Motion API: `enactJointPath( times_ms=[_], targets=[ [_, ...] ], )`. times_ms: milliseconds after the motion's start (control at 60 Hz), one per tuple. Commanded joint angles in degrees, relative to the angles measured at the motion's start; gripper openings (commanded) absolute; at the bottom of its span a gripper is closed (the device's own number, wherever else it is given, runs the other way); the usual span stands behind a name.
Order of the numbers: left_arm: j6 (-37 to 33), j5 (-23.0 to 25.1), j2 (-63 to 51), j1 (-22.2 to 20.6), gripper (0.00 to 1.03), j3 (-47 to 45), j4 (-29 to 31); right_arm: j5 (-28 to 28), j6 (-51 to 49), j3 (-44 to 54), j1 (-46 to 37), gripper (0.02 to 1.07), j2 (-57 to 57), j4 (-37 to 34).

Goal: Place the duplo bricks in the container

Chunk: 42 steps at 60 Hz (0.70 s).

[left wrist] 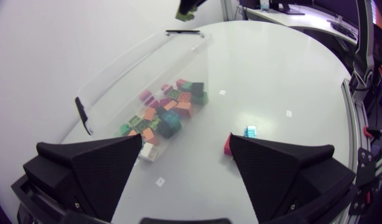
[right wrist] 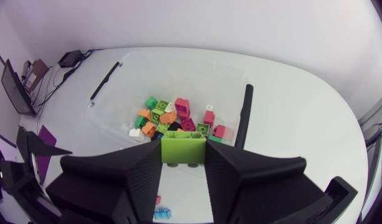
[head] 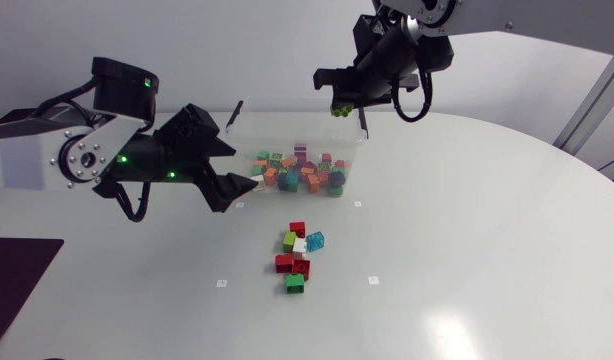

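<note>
Within the right gripper [right wrist: 183, 163], a lime brick [right wrist: 183, 145]

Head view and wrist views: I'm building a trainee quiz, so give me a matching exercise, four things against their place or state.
Things:
1 right gripper
2 left gripper
3 light blue brick
4 container

States:
a open, holding nothing
b on the table, outside the container
c shut on a lime brick
d holds many bricks

Pairs: 1-c, 2-a, 3-b, 4-d
</note>
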State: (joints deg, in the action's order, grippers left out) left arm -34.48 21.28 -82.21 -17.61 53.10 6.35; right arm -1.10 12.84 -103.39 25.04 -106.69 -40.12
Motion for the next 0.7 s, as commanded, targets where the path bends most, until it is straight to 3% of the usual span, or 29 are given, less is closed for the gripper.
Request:
enactJointPath(
  times_ms=[0,467,550,600,683],
  targets=[
    [-4.54,1.31,0.92,-1.38,0.98,-2.65,0.68,-0.30,0.43,-2.07,-0.52,0.28,-2.20,1.01],
    [-15.79,1.93,-6.20,-6.12,0.97,-6.26,3.05,-1.36,0.69,-13.59,-0.78,0.29,-12.22,1.71],
    [-16.59,1.93,-6.47,-7.36,0.97,-6.78,3.49,-1.18,1.05,-16.05,-0.87,0.45,-14.15,1.27],
    [-17.20,1.93,-6.82,-7.97,0.97,-6.61,4.90,-0.92,0.96,-18.16,-0.96,0.64,-15.47,0.22],
    [-17.55,1.84,-7.26,-9.29,0.96,-6.43,6.83,-0.74,0.96,-20.53,-1.13,0.84,-16.79,-1.37]
  ],
)
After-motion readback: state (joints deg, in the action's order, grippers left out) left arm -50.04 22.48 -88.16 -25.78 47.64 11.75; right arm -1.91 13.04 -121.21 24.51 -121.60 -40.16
